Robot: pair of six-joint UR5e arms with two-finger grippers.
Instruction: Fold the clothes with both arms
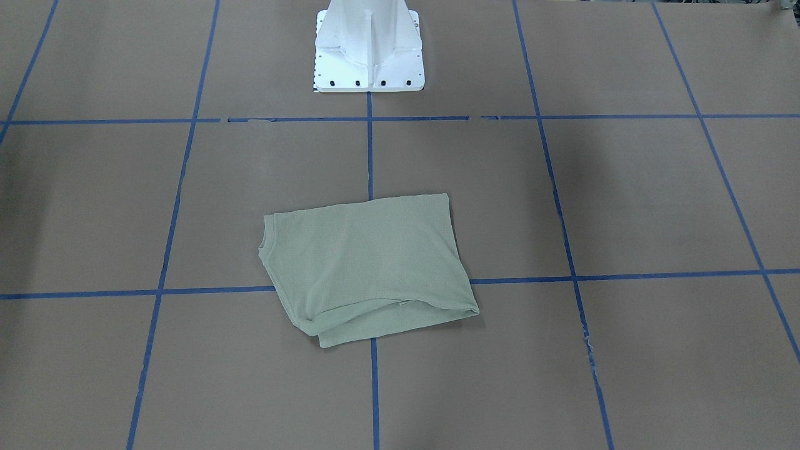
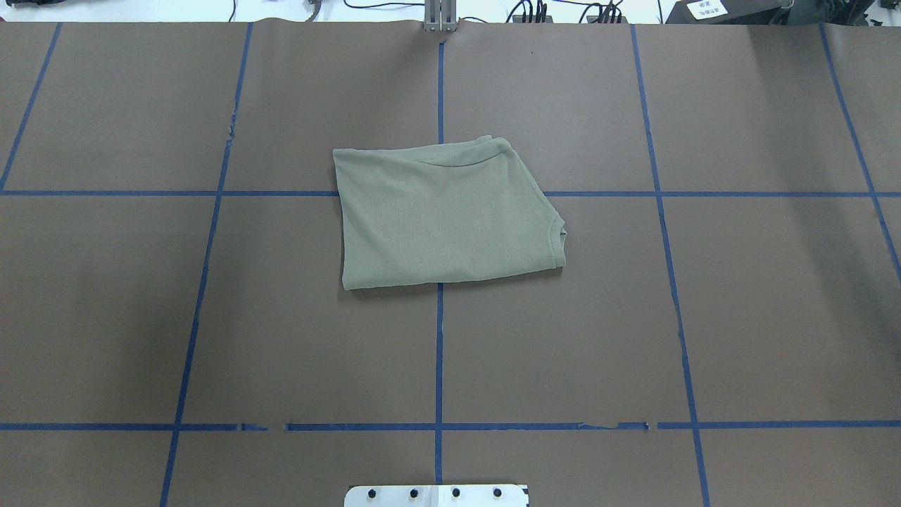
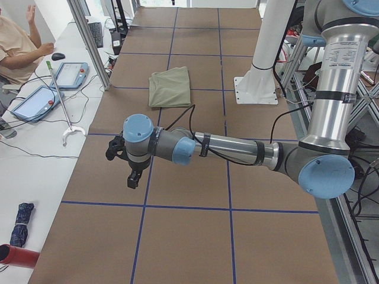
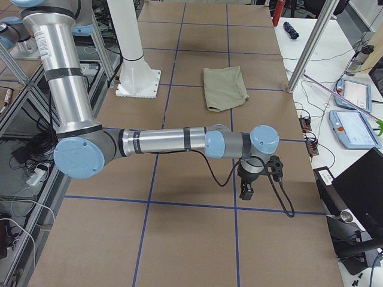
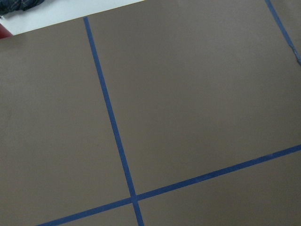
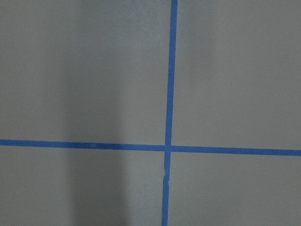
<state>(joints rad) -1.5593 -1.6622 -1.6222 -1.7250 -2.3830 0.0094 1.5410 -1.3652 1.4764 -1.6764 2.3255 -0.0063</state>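
Folded into a rough rectangle, the sage-green shirt [image 1: 369, 262] lies flat mid-way across the brown paper-covered table [image 1: 625, 200] (over a crossing of blue tape lines [image 1: 625, 275]), touched by neither arm. The left gripper [image 3: 131, 171] and the right gripper [image 4: 246, 190] hang well apart from it; I cannot tell how wide either stands.

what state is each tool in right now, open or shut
Left tool: cannot be told from this side view.
Right tool: cannot be told either.
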